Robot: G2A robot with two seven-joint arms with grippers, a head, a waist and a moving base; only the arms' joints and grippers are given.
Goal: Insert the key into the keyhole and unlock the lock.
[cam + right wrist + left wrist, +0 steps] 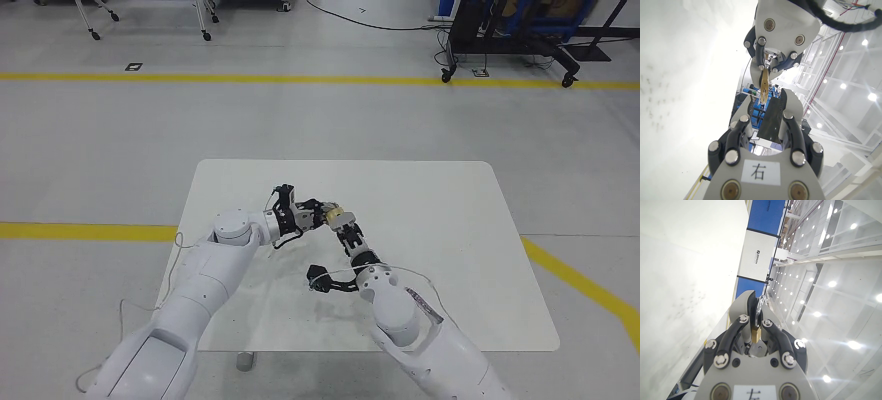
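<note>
Half done, seemingly: has key [763, 98] seated in lock [764, 82], clamped by left gripper [758, 303]; awaits turn from right gripper [770, 100], gaping empty beside lock.

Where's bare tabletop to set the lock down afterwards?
Widest bare patch: the table right of the right claw, out to its right edge. A bare strip also runs along the far edge beyond both claws. Crowded: the middle, where the left claw holds the lock, and the near side behind the claws.
</note>
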